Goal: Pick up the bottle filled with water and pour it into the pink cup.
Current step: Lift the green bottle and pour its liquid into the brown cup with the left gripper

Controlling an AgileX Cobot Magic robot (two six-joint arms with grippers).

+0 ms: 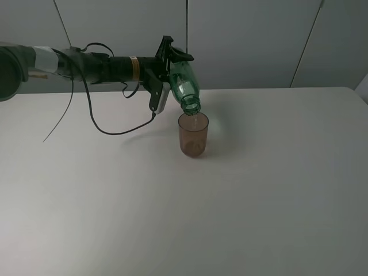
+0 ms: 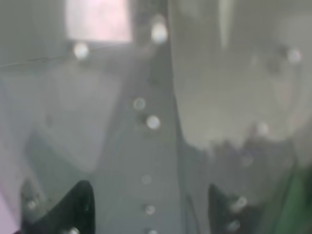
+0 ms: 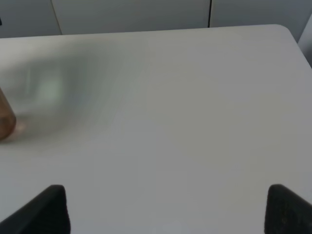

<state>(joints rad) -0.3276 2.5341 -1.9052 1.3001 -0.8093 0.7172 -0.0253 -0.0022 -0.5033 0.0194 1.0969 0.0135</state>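
Here, the left hand [image 1: 170, 72] is clenched on the tall, slim, transparent green plastic bottle [image 1: 187, 86], gripping it round the body. The dark left arm [image 1: 98, 66] reaches in level from the left side of the high view. The bottle is held in the air and tipped steeply, base up and away. Its open threaded neck points down, right above the rim of the small, translucent brownish-pink plastic cup [image 1: 194, 135]. The neck is just over the cup's mouth and looks apart from it. A thin pale thread between neck and cup appears to be water running down, though it is too fine to be sure.

The cup stands upright on the plain white counter [image 1: 259, 190], a little behind its middle, and its shadow falls to the right. How full it is cannot be told. A loose black cable [image 1: 115, 132] hangs from the arm and loops down and back up to the gripper.

The left wrist view is a blur of wet clear plastic beaded with drops, with two dark fingertips [image 2: 78, 204] at its edge.

The right hand [image 3: 165, 209] is released. Its two dark fingertips [image 3: 48, 209] are spread well apart over bare counter with nothing between them. The cup shows only as a brown sliver at the frame's edge.
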